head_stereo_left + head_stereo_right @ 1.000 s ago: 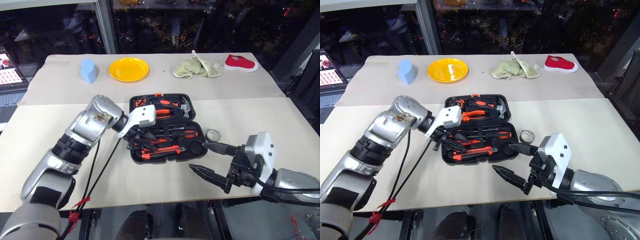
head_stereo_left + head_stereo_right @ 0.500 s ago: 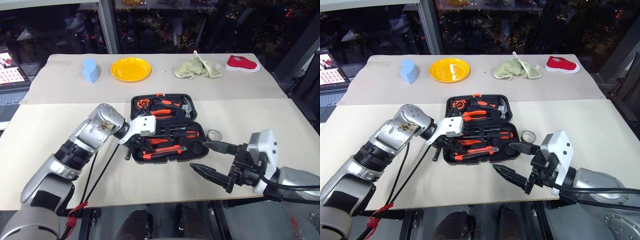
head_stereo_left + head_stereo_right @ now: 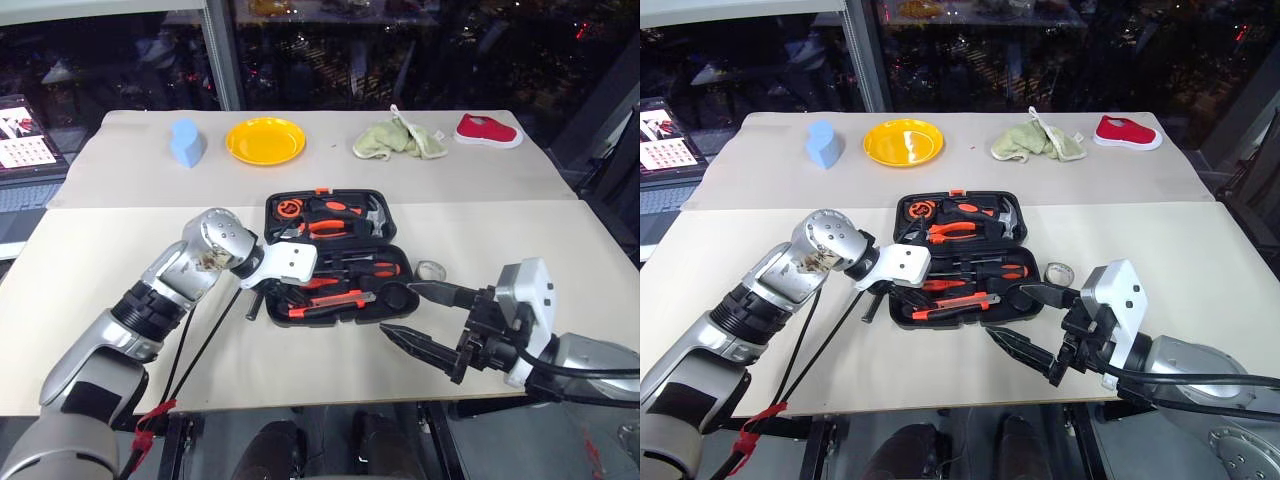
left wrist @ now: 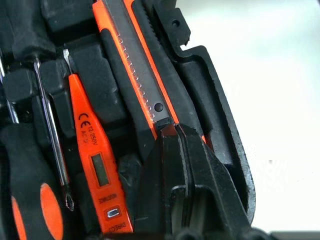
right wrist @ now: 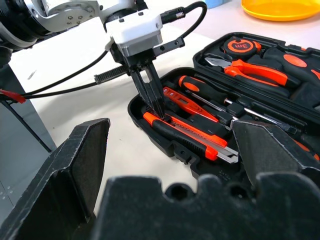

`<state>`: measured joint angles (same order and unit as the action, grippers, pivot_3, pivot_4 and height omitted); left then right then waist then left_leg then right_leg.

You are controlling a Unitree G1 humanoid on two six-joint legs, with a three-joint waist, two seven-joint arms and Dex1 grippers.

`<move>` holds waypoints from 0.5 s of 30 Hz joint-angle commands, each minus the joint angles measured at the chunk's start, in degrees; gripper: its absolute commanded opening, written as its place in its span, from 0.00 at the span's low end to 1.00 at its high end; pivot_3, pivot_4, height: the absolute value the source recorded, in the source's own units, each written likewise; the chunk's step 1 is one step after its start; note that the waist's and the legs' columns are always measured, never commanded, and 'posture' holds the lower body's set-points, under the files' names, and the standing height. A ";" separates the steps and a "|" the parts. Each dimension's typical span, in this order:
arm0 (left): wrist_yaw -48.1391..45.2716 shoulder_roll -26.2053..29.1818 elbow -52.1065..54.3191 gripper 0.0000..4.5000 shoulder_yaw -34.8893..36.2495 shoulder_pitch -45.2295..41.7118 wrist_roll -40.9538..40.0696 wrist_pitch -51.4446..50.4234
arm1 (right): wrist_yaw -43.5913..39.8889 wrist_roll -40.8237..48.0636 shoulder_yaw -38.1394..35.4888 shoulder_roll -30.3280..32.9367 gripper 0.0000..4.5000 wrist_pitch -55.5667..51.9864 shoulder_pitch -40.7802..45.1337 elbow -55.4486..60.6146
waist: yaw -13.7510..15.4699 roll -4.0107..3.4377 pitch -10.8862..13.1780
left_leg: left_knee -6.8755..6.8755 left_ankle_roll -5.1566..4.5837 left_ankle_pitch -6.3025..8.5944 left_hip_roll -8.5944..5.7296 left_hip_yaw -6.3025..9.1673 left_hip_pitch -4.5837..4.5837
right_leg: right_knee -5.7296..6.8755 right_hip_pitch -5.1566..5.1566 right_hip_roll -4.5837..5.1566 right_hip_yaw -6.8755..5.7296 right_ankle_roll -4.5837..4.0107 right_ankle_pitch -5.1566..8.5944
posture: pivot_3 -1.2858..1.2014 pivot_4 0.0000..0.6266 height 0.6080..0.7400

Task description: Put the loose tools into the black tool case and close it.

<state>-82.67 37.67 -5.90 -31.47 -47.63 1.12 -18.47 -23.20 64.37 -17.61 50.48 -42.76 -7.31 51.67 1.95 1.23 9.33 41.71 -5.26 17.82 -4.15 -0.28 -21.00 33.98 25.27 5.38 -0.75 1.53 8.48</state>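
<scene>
The black tool case (image 5: 165, 142) lies open mid-table, pliers (image 3: 325, 226), a hammer and a tape measure in its far half. In its near half lie the orange-black utility knife (image 4: 135, 65), the slim orange tester screwdriver (image 4: 92, 150) and two orange-and-black screwdrivers (image 5: 210, 97). My left gripper (image 5: 159, 114) is shut, pointing steeply down, its tips resting on the knife's left end (image 4: 172, 127). My right gripper (image 3: 397, 310) hangs open just off the case's near right corner, holding nothing. A small pale roll (image 3: 430, 268) lies on the table right of the case.
Along the far side sit a blue block (image 3: 186, 142), a yellow plate (image 3: 265, 141), a green cloth (image 3: 398, 138) and a red shoe (image 3: 488, 129). A black cable (image 3: 200, 340) trails from my left wrist toward the table's near edge.
My left gripper has sunk onto the left end of the knife, rolled at the wrist, and its fingers have shut. The right arm has stayed still.
</scene>
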 commanded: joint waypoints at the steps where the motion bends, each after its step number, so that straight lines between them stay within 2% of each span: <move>1: 1.91 -0.95 -3.20 0.00 -2.40 1.76 3.93 0.71 | 0.15 0.99 -1.07 0.14 1.00 0.78 0.20 0.77 | 0.13 -0.01 -0.01 | 0.00 0.00 0.00 0.00 0.00 0.03 | -0.01 -0.04 0.00 0.00 0.01 0.01 | 0.52 0.24 1.00; 15: 3.54 -5.01 -7.11 0.00 -2.62 2.21 6.73 4.15 | 0.38 1.04 -2.28 0.52 1.00 1.03 -2.28 1.88 | 0.81 -0.24 -0.18 | 0.00 -0.06 0.05 0.01 0.16 0.67 | -0.11 -0.80 0.20 0.01 0.26 0.17 | 0.52 0.24 1.00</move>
<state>-80.98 33.59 -9.86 -31.13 -47.04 4.41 -14.65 -22.87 64.37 -18.02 50.48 -42.75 -9.85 52.22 2.76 0.99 9.15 41.70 -5.34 17.89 -4.15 -0.08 -20.25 33.82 24.35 5.60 -0.76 1.85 8.69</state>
